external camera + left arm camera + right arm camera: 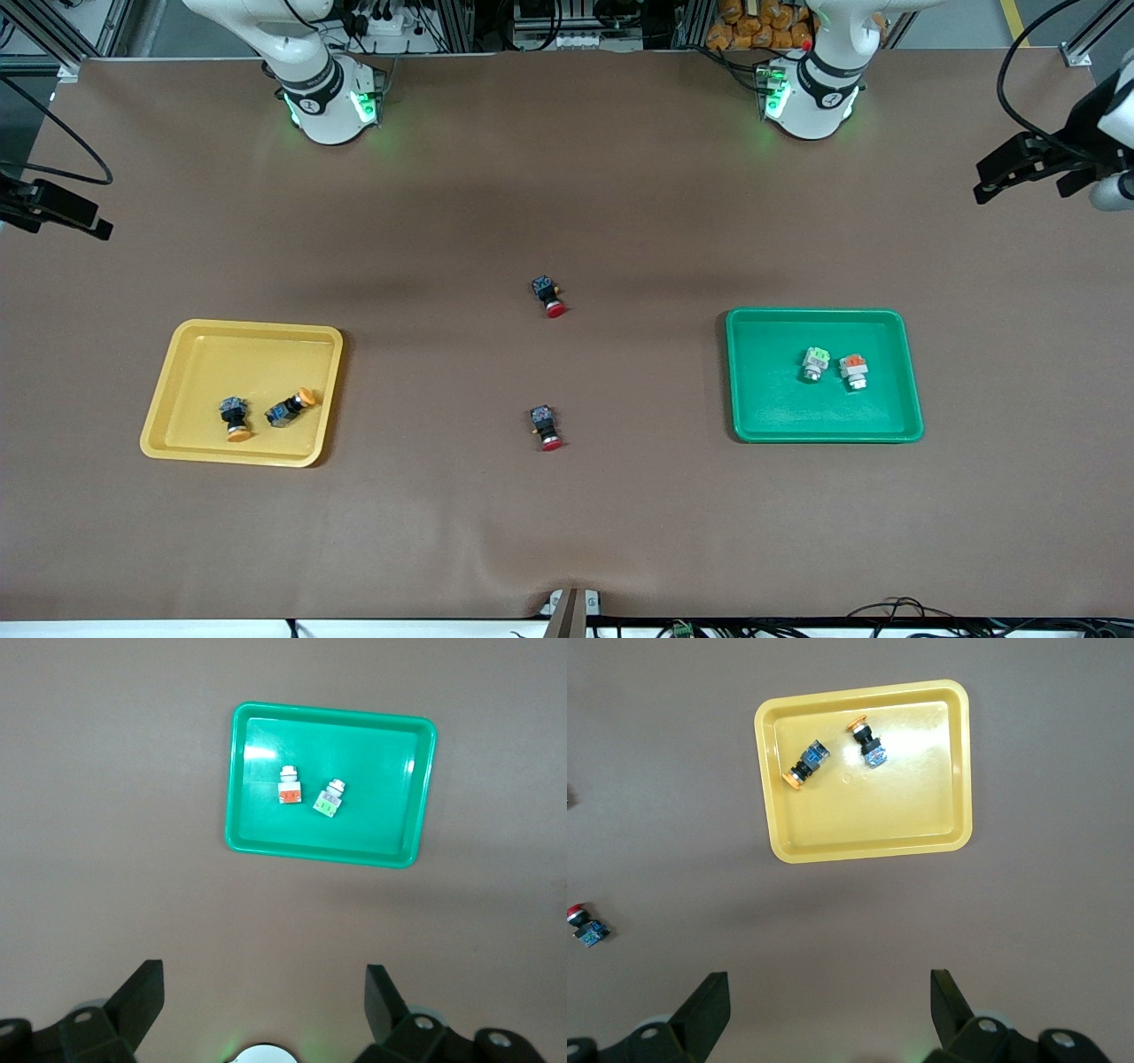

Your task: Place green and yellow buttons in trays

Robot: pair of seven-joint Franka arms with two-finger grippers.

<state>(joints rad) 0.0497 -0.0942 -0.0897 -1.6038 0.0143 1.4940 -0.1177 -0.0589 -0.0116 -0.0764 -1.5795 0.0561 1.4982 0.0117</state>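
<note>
The yellow tray (pixel 252 359) lies toward the right arm's end of the table and holds two buttons with orange-yellow caps (pixel 236 419) (pixel 291 408). The right wrist view shows that tray (pixel 877 815) and both buttons (pixel 803 765) (pixel 868 744). The green tray (pixel 780 399) lies toward the left arm's end and holds a silver button with a light-green block (pixel 815 361) and one with an orange block (pixel 853 368). The left wrist view shows this tray (pixel 372 815) and both buttons (pixel 329 799) (pixel 289 787). My left gripper (pixel 264 983) and right gripper (pixel 830 988) are open, empty and high above the table.
Two black-bodied buttons with red caps lie on the brown mat between the trays, one (pixel 549 296) farther from the front camera than the other (pixel 546 426). One of them shows in the right wrist view (pixel 585 926). The arm bases stand along the table's edge farthest from the front camera.
</note>
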